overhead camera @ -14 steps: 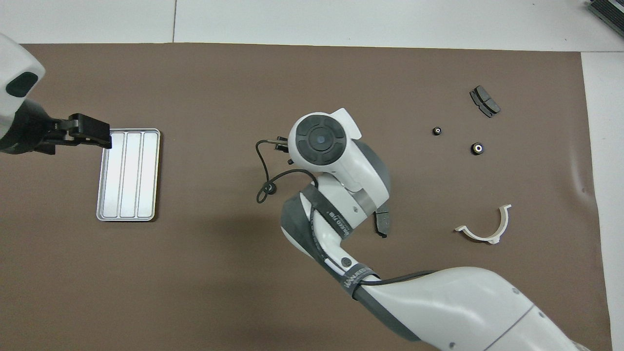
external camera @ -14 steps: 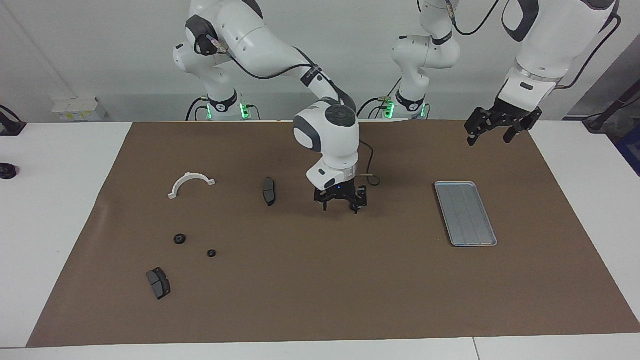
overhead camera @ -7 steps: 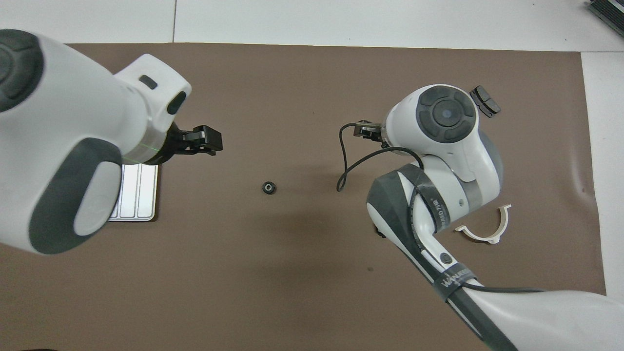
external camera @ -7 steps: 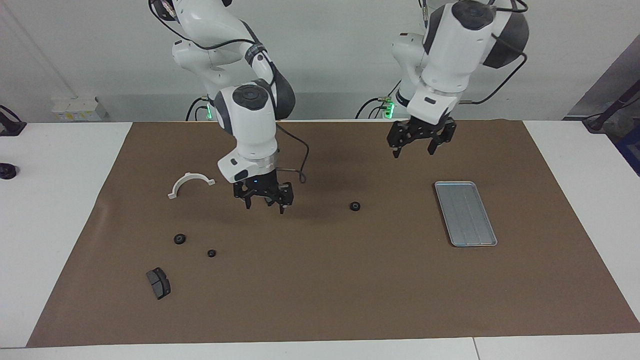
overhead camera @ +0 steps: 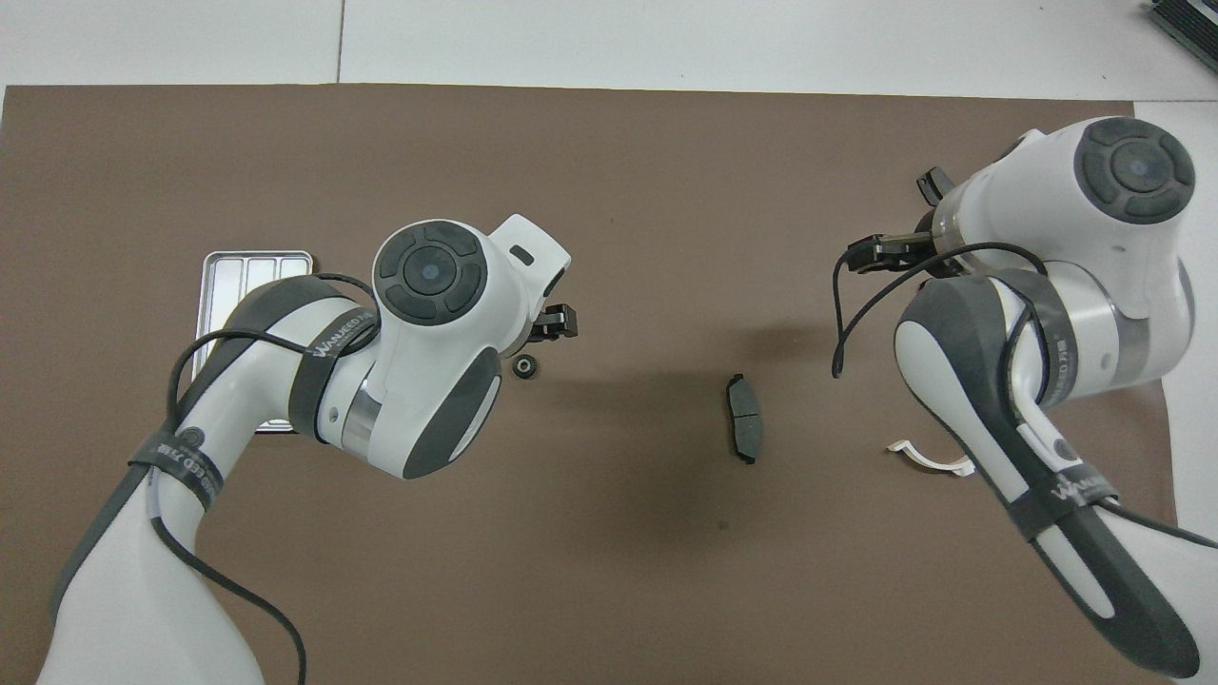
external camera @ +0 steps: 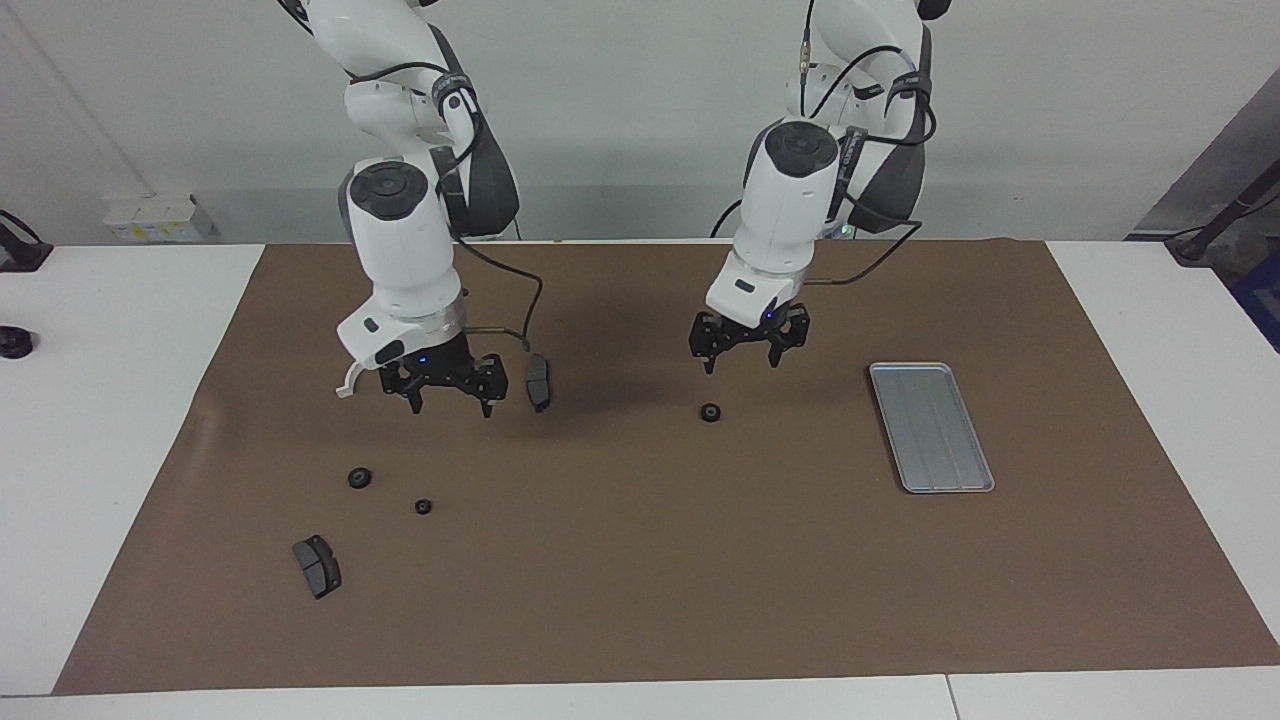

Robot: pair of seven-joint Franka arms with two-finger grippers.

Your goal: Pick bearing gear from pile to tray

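Observation:
One small black bearing gear lies alone on the brown mat, between the pile and the tray. My left gripper hangs open just above it, holding nothing. The silver grooved tray lies toward the left arm's end, with nothing on it. Two more gears sit in the pile at the right arm's end. My right gripper hovers open and unloaded over the mat near the pile; in the overhead view its arm hides those two gears.
A dark brake pad lies beside the right gripper. Another brake pad lies farther from the robots than the two gears. The white half-ring is mostly hidden by the right arm.
The right gripper left the lone gear on the mat and swung back toward the pile. The left gripper came from near the tray to above that gear.

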